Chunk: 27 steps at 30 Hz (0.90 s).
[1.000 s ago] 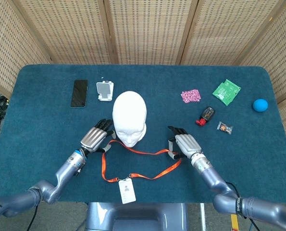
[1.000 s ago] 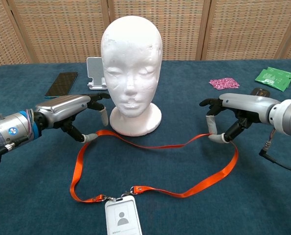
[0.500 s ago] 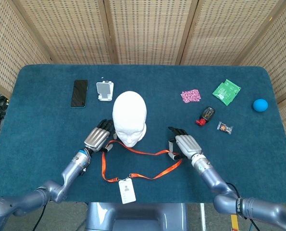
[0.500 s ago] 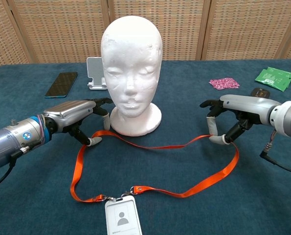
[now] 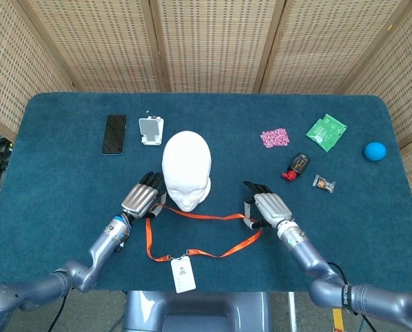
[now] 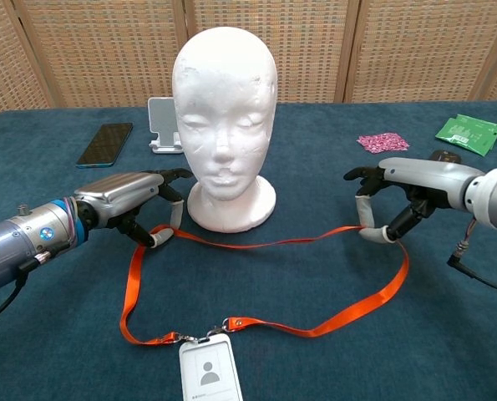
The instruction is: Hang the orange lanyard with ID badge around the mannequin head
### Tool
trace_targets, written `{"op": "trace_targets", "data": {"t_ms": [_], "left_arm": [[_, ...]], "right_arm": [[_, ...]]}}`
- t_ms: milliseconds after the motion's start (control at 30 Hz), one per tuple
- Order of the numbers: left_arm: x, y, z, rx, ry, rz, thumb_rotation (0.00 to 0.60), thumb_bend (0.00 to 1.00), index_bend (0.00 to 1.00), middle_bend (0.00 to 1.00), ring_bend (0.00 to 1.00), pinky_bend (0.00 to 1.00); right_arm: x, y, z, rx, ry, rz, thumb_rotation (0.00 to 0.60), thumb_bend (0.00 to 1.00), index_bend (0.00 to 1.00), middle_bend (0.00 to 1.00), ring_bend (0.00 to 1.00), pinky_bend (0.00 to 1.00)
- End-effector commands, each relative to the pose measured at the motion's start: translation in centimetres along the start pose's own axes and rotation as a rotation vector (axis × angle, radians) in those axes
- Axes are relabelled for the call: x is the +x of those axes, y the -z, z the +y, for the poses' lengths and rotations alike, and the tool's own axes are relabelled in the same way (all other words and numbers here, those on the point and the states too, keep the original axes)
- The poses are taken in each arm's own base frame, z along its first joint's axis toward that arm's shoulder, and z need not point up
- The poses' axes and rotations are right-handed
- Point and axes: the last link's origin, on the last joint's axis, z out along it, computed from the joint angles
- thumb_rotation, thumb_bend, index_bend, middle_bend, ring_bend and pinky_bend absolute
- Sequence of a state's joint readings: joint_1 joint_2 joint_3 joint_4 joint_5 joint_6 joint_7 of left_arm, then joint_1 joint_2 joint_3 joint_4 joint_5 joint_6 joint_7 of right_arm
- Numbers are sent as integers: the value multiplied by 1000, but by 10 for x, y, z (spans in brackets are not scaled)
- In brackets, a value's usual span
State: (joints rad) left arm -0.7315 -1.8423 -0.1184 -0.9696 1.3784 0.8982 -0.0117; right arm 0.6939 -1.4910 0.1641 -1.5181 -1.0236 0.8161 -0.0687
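Observation:
The white mannequin head stands upright mid-table. In front of it the orange lanyard lies in a loop, with its ID badge at the near edge. My left hand pinches the strap's left far corner beside the head's base. At the strap's right far corner my right hand pinches it between thumb and finger. Between the two hands the strap runs nearly straight, just above the cloth.
A black phone and a small white stand lie behind the head to the left. At the back right are a pink packet, a green packet, a black-and-red object, a small wrapped sweet and a blue ball.
The left hand moved in toward the head's base and closed its fingertips on the strap. The strap between the hands has pulled straighter. The right hand shifted only slightly.

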Motion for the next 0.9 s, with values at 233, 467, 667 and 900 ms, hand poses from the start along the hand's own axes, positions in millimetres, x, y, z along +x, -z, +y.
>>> {"op": "trace_targets", "data": {"t_ms": [233,467,667,900], "left_arm": [[1,8,-2,-7,8,32,600,466,646,0,0,0],[-2,32,-7,-50,15,70,600,465,649,0,0,0],[4,54,-13,-113,4,122,600,466,649,0,0,0],[13,67,-19,-156,0,176,600,466,656,0,0,0]], "right_arm": [[1,4,-3,13,1,2,600,705,724,0,0,0],[-1,15,-14,70,21,4,600,707,732,0,0,0],[-4,27,-28,135,60,7,600,709,745,0,0,0],[-6,39,-42,199,100,9,600,711,749,0,0,0]]}}
